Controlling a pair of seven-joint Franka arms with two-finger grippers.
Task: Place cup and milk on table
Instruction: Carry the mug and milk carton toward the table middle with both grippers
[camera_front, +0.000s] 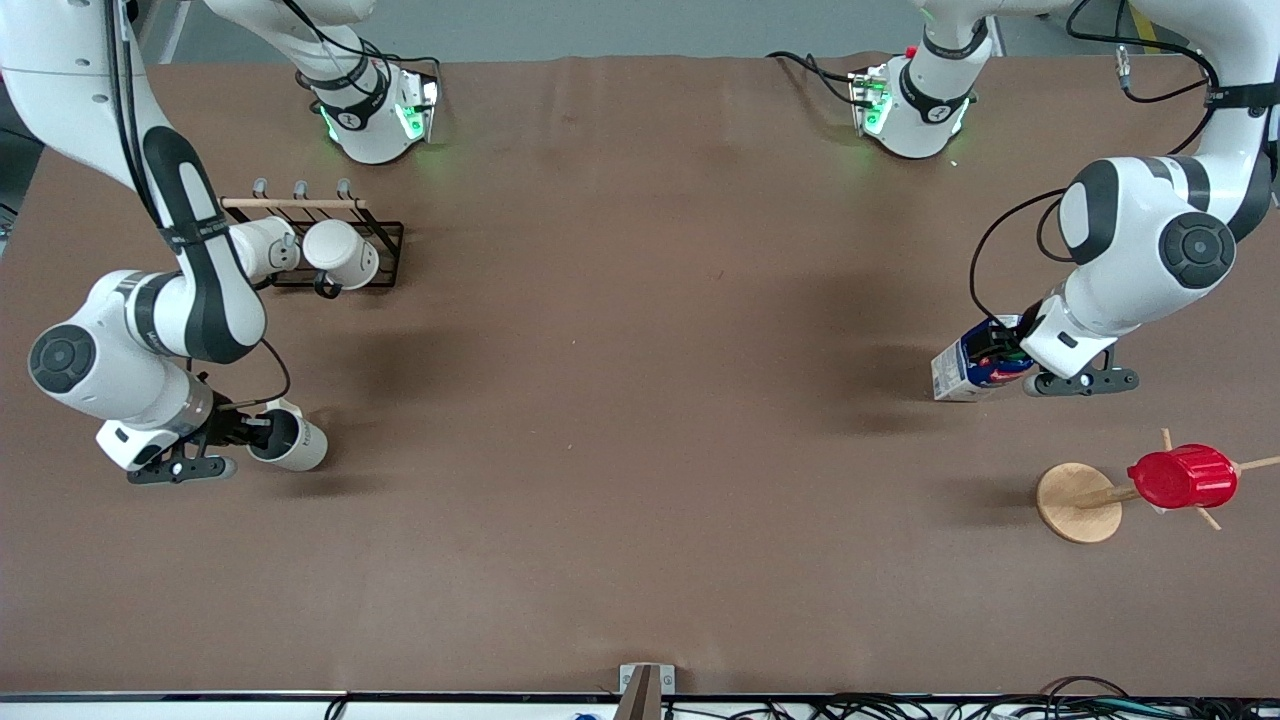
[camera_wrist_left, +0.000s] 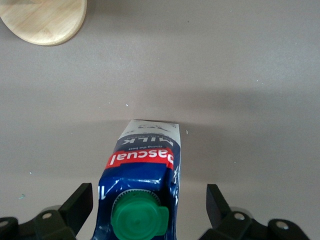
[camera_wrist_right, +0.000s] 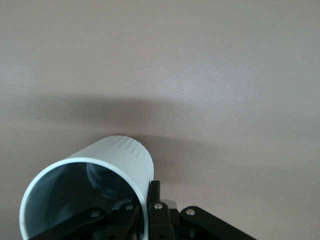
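Cup (camera_front: 290, 441) clamped at rim in closed jaws of right gripper (camera_front: 243, 436), on tabletop (camera_front: 640, 400) at right arm's end, nearest front camera; milk (camera_front: 972, 367) farther, at left arm's end, standing between open jaws of left gripper (camera_front: 1003, 352).

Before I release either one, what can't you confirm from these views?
Cup base: the cup's own body hides it in both views, so contact with the table is unclear; right gripper pinches its rim.
Cup handle: only partly in view, in front view.
Milk base: hidden by its own body in the left wrist view, part covered by the left arm in front view; open left gripper straddles it.
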